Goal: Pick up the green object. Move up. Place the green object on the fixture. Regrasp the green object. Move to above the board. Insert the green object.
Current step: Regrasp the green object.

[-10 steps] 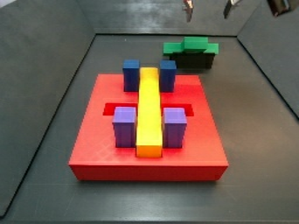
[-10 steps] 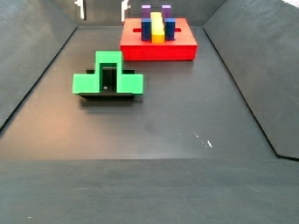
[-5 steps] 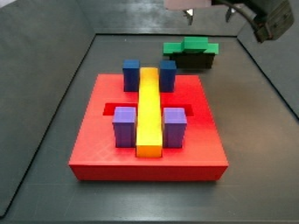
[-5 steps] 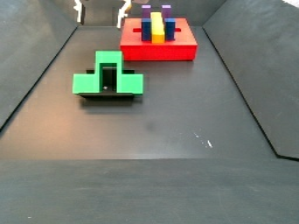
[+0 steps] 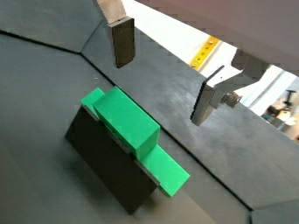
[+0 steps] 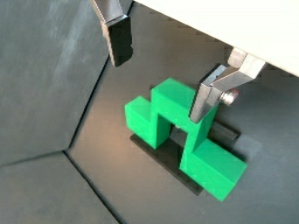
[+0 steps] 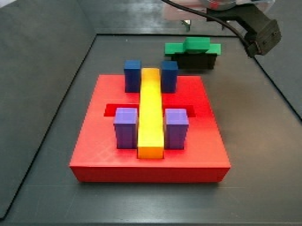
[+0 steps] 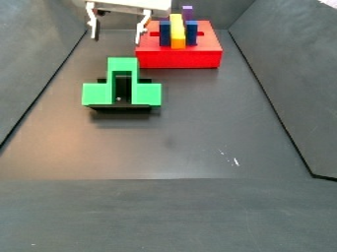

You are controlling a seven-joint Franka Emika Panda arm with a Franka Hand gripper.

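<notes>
I found the gripper [image 5: 163, 80] in the air above the green object [image 5: 131, 137], its jaws spread wide and nothing between them. In both wrist views the fingers [image 6: 117, 37] were flat silver plates with dark pads, hanging clear of the piece; the gap between them looked wider than the piece's centre block. In a side view the gripper [image 8: 116, 24] stood over the far end of the floor, beyond the piece and left of the board [image 8: 178, 55].

The green object [image 8: 121, 88] lay on the fixture [image 8: 124, 107], which showed as a dark, nearly black block under it. The piece was matt bright green plastic, blocky, with a raised centre and lower stepped arms; in a wrist view [image 6: 184, 133] one arm reached past the fixture's [image 6: 158, 149] edge. In a side view, the same pair [image 7: 193, 48] sat near the far right corner of the floor, well apart from the board [image 7: 147, 150].

The board was a flat red square slab with recessed slots. A long yellow bar [image 7: 151, 111] lay along its middle, with two blue blocks [image 7: 132, 74] upright at its far end and two purple blocks [image 7: 124, 127] flanking its near end. The floor [image 8: 171, 138] was dull dark grey, lightly scuffed, with sloped walls.
</notes>
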